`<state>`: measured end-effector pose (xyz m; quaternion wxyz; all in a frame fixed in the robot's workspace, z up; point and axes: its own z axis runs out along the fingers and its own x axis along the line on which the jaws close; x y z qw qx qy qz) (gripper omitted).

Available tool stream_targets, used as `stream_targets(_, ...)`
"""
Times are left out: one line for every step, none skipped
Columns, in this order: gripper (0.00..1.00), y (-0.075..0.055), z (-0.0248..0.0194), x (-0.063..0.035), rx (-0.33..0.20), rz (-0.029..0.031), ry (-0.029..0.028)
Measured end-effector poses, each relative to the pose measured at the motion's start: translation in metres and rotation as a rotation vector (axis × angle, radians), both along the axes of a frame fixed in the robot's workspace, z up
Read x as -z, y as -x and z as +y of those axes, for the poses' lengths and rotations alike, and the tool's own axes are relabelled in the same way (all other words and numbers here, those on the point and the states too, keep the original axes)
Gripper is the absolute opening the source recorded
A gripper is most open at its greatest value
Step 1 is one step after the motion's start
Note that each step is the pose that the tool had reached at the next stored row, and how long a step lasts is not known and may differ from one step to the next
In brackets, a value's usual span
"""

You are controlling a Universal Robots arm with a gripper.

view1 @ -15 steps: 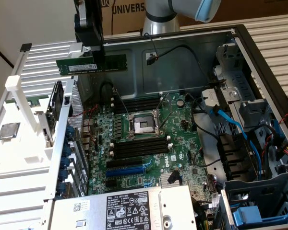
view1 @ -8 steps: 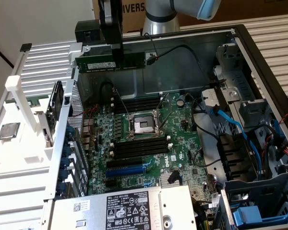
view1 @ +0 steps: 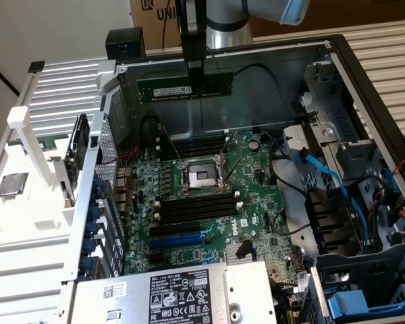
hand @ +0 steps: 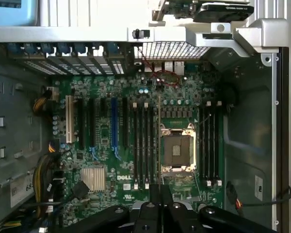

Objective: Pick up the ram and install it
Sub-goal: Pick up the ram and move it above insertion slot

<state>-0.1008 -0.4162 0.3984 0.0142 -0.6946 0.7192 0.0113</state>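
The ram (view1: 165, 90) is a long green stick with a white label. It hangs level in the air in front of the case's back wall, above the motherboard (view1: 256, 202). My gripper (view1: 196, 82) comes down from above and is shut on the ram's middle. Below it, black memory slots (view1: 196, 145) with white end clips lie on the far side of the open processor socket (view1: 201, 177), and more slots (view1: 196, 206) on the near side. In the wrist view the gripper (hand: 161, 208) looks down on the socket (hand: 177, 151) between two slot banks (hand: 143, 145) (hand: 209, 145).
A square silver-topped processor chip (view1: 12, 184) lies on the white rack at the exterior view's left. The power supply (view1: 182, 293) sits at the case's near side. Blue cables (view1: 324, 175) and drive bays (view1: 364, 243) crowd the exterior view's right. A heatsink (hand: 93, 178) stands near the expansion slots.
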Motion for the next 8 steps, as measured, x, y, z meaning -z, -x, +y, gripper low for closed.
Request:
stream_targets(0.12, -0.004, 0.0, 0.0014, 0.0, 0.0, 0.0)
stream_targets(0.12, -0.009, 0.0, 0.0032, 0.0, -0.0001, -0.0001)
stream_targets(0.12, -0.015, 0.0, 0.0066, 0.0, -0.0008, 0.0)
stream_targets(0.12, -0.015, 0.0, 0.0081, 0.0, -0.0014, -0.0002)
stream_targets(0.12, -0.015, 0.0, 0.0092, 0.0, -0.003, -0.0001)
stream_targets(0.12, -0.015, 0.0001, 0.0102, 0.0, -0.0057, -0.0001)
stream_targets(0.12, -0.015, 0.0001, 0.0111, 0.0, -0.0085, 0.0)
stream_targets(0.12, -0.015, 0.0003, 0.0119, 0.0, -0.0117, 0.0001)
